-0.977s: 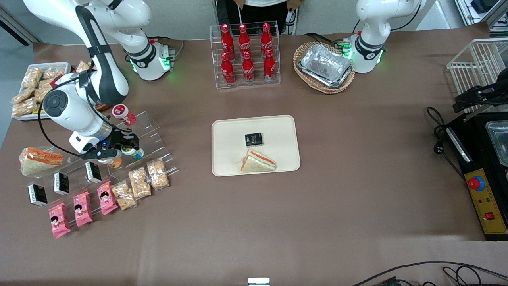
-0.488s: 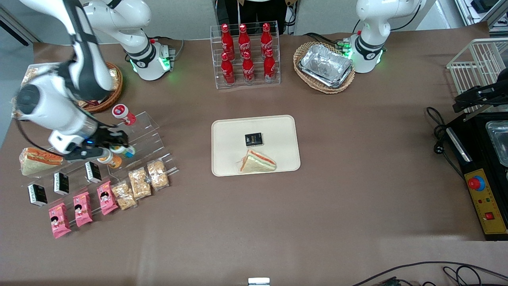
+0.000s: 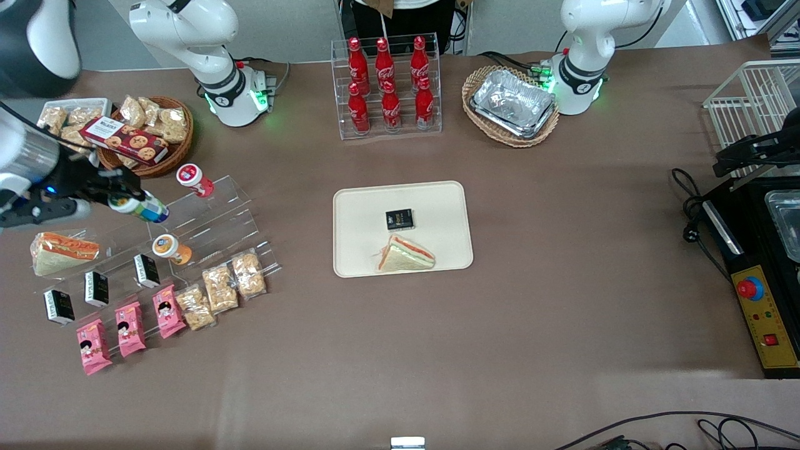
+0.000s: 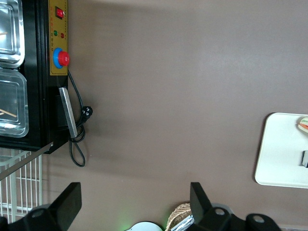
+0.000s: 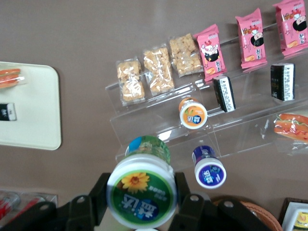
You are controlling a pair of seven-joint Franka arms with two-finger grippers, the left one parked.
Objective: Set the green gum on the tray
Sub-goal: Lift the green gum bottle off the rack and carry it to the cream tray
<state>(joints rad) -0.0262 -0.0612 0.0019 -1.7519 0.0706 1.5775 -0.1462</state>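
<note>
My right gripper (image 3: 128,204) is shut on the green gum (image 3: 142,208), a small white bottle with a green-teal label. It holds the gum in the air above the acrylic rack (image 3: 212,219), at the working arm's end of the table. In the right wrist view the gum's white-rimmed lid (image 5: 141,190) sits between the two black fingers (image 5: 98,192) of the gripper (image 5: 140,193). The cream-beige tray (image 3: 362,212) lies at the table's middle, well apart from the gripper. It carries a black packet (image 3: 399,219) and a sandwich (image 3: 406,255). The tray's edge also shows in the right wrist view (image 5: 33,115).
An orange-capped bottle (image 3: 170,248) and another small bottle (image 3: 194,179) stay on the rack, with black packets, pink packets and snack bars below them. A wicker basket of snacks (image 3: 147,134) and a wrapped sandwich (image 3: 62,250) lie near the gripper. A cola rack (image 3: 387,87) stands farther from the camera than the tray.
The gripper has lifted the green gum off the rack and carried it upward and toward the working arm's end of the table. The orange-capped bottle is uncovered.
</note>
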